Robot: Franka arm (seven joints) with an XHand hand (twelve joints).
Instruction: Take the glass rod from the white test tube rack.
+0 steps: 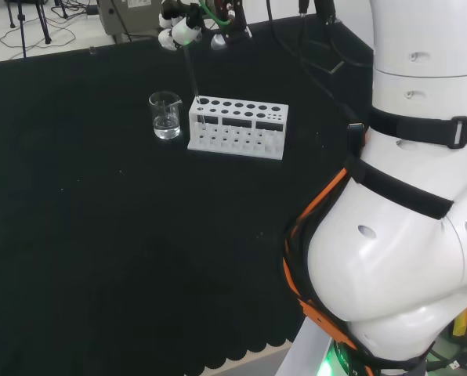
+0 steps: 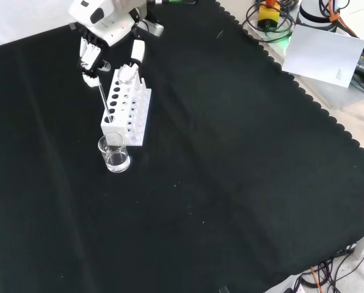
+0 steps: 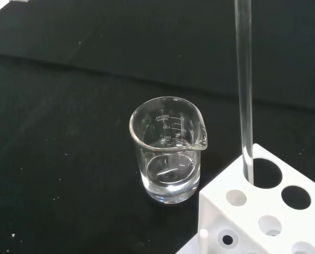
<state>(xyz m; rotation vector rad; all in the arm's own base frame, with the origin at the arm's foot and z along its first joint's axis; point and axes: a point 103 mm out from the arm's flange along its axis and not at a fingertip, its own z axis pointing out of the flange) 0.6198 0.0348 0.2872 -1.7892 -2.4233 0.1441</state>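
Observation:
A white test tube rack [image 1: 237, 125] stands on the black cloth, with a clear glass beaker [image 1: 165, 115] just to its left in the head view. A thin glass rod [image 1: 191, 74] rises, slightly tilted, from the rack's end hole nearest the beaker. The hand [image 1: 180, 31] hovers above the rack with its fingertips pinched on the rod's top. In the front view the hand [image 2: 102, 33] is over the rack [image 2: 128, 105], and the rod [image 2: 103, 99] slants down into the end hole beside the beaker [image 2: 115, 152]. The wrist view shows the rod [image 3: 244, 90] entering the corner hole of the rack [image 3: 263, 217].
The beaker [image 3: 168, 148] holds a little clear liquid at its bottom. The arm's white links [image 1: 406, 196] stand at the right of the head view. Cables and a sheet of paper [image 2: 325, 52] lie beyond the cloth's scalloped edge in the front view.

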